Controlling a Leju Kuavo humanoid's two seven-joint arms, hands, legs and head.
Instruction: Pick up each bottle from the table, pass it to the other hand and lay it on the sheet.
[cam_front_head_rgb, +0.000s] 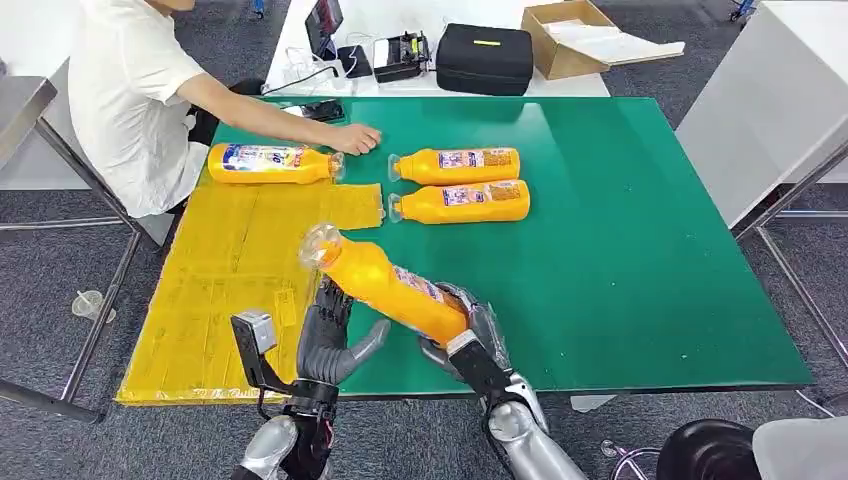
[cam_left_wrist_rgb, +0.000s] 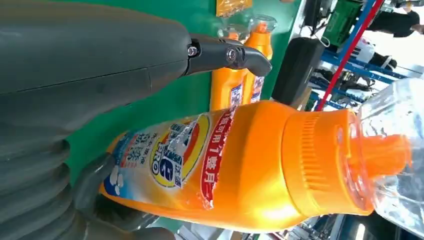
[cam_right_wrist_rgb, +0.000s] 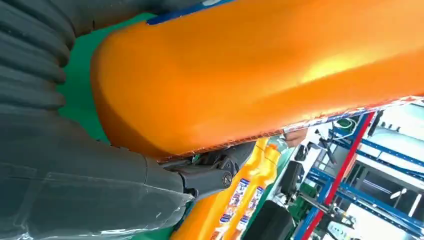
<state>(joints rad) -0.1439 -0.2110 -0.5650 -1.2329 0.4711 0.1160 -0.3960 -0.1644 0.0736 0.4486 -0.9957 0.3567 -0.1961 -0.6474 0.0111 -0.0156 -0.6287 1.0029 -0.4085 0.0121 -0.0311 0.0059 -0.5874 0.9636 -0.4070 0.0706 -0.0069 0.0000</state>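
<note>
while the right hand (cam_front_head_rgb: 462, 330) clasps the tilted bottle (cam_front_head_rgb: 385, 285), the left hand (cam_front_head_rgb: 330, 338) waits beside it, fingers (cam_front_head_rgb: 328, 312) spread.

Right hand (cam_front_head_rgb: 470, 335) raised from below, fingers wrapped around the base of an orange bottle (cam_front_head_rgb: 385, 283), holding it tilted. Left hand (cam_front_head_rgb: 330, 335) alongside, fingers spread and upright, thumb extended toward the bottle, gripping nothing

Workroom with grey carpet floor (cam_front_head_rgb: 690, 60)
A white table (cam_front_head_rgb: 420, 20) carries a black case (cam_front_head_rgb: 485, 58) and cardboard box (cam_front_head_rgb: 575, 35); blue shelving (cam_left_wrist_rgb: 360, 65) stands behind
</note>
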